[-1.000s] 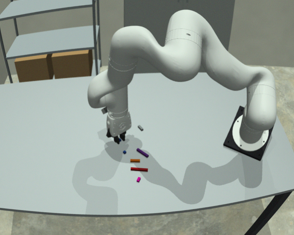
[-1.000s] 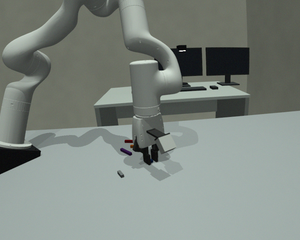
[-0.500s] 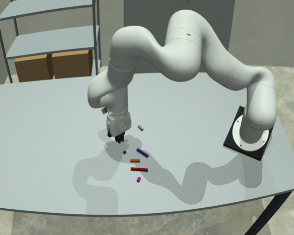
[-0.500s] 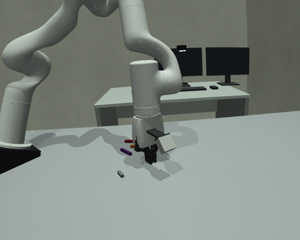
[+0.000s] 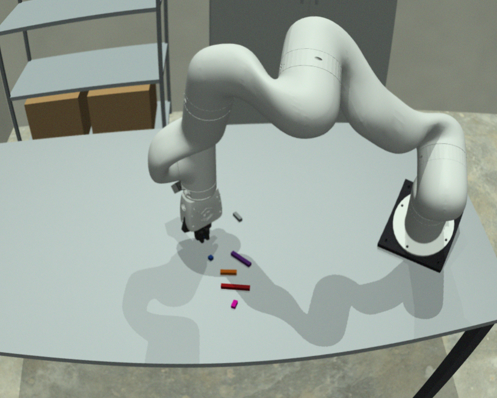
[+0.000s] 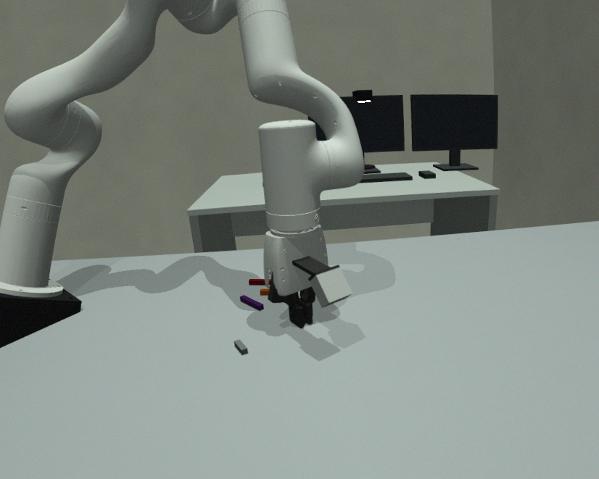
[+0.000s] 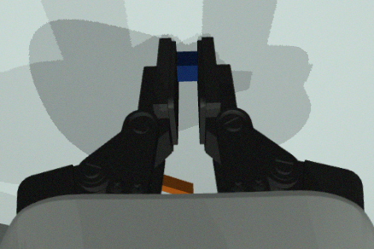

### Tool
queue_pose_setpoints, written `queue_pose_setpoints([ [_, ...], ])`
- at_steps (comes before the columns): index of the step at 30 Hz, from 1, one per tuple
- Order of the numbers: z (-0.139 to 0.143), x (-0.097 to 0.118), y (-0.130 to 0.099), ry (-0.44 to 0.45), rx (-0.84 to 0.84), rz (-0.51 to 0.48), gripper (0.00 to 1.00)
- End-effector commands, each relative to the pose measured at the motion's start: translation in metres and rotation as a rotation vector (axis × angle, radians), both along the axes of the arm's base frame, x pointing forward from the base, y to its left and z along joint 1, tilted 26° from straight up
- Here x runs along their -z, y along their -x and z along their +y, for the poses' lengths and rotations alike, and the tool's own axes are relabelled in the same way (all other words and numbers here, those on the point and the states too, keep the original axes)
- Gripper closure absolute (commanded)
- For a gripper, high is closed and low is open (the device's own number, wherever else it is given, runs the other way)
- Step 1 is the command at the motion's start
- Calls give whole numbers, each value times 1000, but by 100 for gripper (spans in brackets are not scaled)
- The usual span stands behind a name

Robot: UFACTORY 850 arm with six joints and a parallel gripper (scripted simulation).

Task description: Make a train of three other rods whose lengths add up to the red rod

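Over the tabletop (image 5: 93,216) (image 6: 406,393) (image 7: 333,13), I have the fingers (image 5: 201,238) (image 6: 301,323) closed on a blue rod (image 7: 187,73), its sides against both pads. In the top view, the orange rod (image 5: 228,271) (image 6: 264,291) (image 7: 178,185) lies below and right of my grip, its long axis running left to right. I'd judge the carry goes that way, past the loose blue cube (image 5: 210,257), to one orange end, staying in line.
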State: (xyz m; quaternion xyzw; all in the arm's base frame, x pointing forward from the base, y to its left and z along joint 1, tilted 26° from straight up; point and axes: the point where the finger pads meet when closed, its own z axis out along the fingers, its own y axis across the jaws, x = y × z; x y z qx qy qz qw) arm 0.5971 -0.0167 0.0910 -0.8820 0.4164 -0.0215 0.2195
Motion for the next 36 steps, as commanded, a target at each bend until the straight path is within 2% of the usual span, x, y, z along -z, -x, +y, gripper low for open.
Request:
queue_pose_setpoints([
  [1,0,-1,-1,0,0,-2,96],
  [16,-3,-6,1,0,0,-2,96],
  [19,-8,-18,4,0,0,-2,96],
  [24,-21,-50,11,0,0,-2,96],
  [26,-21,-50,11,0,0,-2,96],
  [31,-33,-81,19,0,0,-2,96],
  [36,-37,-91,22,0,0,-2,96],
])
